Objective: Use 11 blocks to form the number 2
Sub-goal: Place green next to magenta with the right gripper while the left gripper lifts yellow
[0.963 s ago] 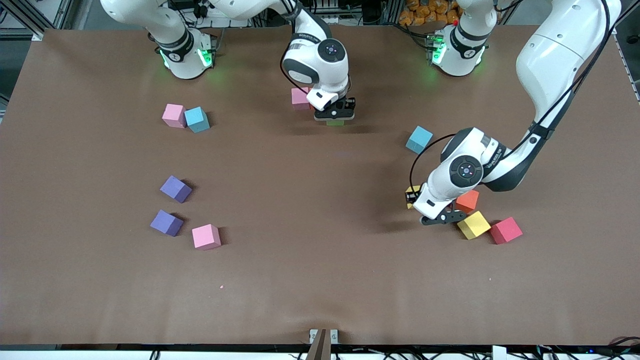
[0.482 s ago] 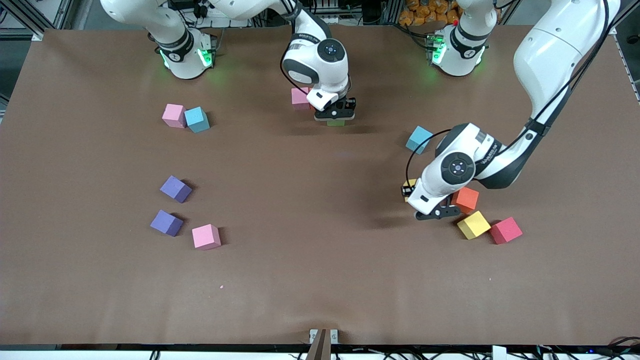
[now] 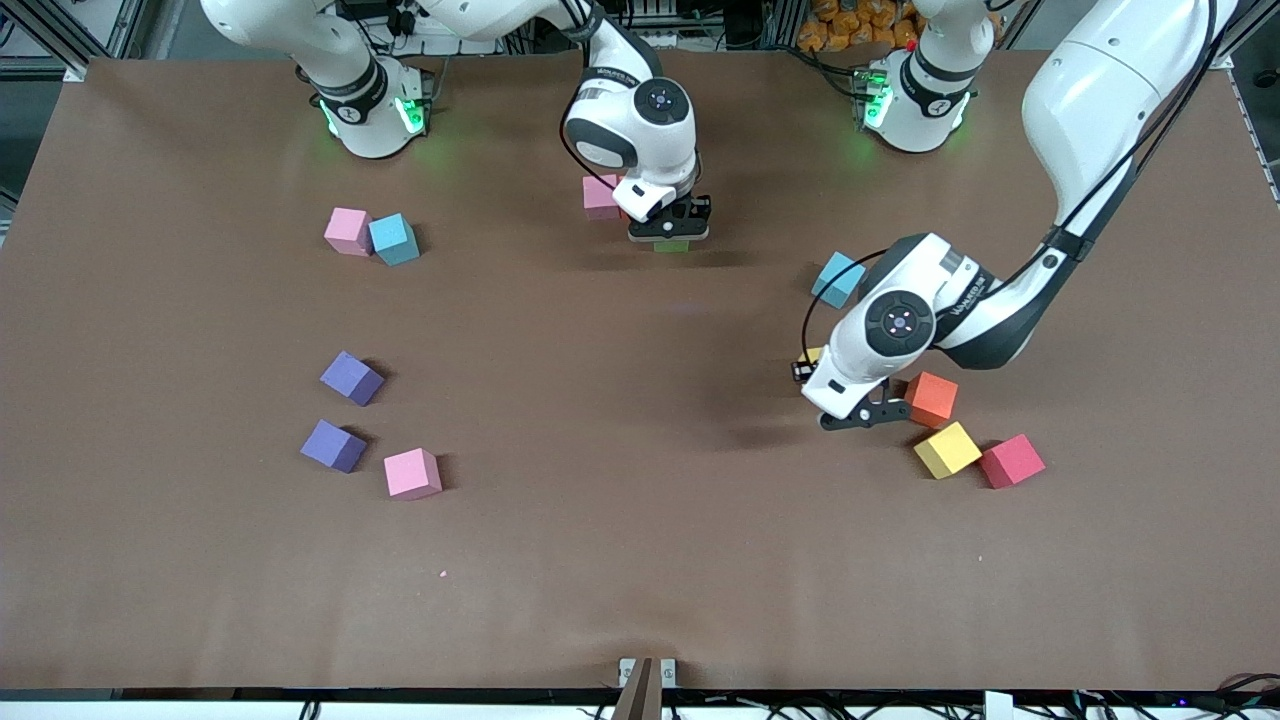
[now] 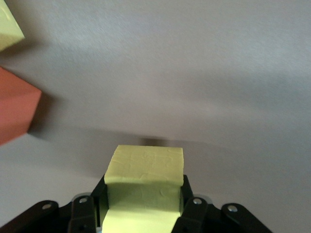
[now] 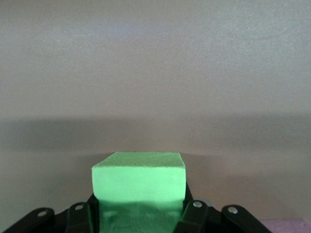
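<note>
Left gripper [image 4: 143,213] jaws clamp yellow block [image 4: 144,182] above tabletop [image 3: 640,520], near orange block [image 3: 932,398]. Right gripper [image 5: 141,216] jaws pinch green block [image 5: 139,182] beside pink block [image 3: 600,195]. Risk: soft foam slips, lands crooked.

Both arms wear glossy white rounded shells with dark grey bands at the joints. Each round base collar carries a black ring and a glowing green light, seen at eleven and one o'clock of the brown table. A dark circular cap with a small lit dot sits on each wrist housing. Thin black cables loop alongside the forearms. In the wrist views, black angular finger mounts carry small silver screws.
</note>
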Robot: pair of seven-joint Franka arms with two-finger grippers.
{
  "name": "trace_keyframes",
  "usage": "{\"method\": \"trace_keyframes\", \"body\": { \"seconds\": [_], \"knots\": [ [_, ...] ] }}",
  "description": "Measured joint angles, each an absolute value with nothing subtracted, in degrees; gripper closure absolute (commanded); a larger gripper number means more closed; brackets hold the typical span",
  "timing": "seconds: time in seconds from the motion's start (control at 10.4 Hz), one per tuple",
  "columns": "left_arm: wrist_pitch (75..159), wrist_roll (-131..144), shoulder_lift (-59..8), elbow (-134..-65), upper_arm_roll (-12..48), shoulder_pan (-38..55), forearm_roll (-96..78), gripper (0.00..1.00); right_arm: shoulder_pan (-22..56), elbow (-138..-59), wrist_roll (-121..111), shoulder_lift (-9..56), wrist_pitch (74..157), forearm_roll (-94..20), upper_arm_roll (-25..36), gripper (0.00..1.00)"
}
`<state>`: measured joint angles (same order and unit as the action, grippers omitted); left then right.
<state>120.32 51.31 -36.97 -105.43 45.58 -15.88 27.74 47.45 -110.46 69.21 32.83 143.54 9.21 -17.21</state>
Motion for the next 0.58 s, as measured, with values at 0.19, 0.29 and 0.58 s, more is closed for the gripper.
{"method": "trace_keyframes", "body": {
  "seconds": [0.19, 0.29, 0.58],
  "knots": [
    [120.06, 53.11, -36.96, -105.43, 47.12, -15.84, 27.74, 0.41, 47.45, -110.47, 69.21, 32.82, 143.55, 9.21, -17.22, 0.19],
    [119.97, 53.37, -36.97, -105.43, 47.33, -15.83, 27.74, 0.41, 47.45, -110.47, 69.23, 32.83, 143.55, 9.21, -17.20, 0.09],
    [119.35, 54.35, -36.97, -105.43, 47.32, -15.96, 27.74, 0.41, 47.44, -110.59, 69.28, 32.84, 143.55, 9.21, -16.87, 0.00]
  ]
}}
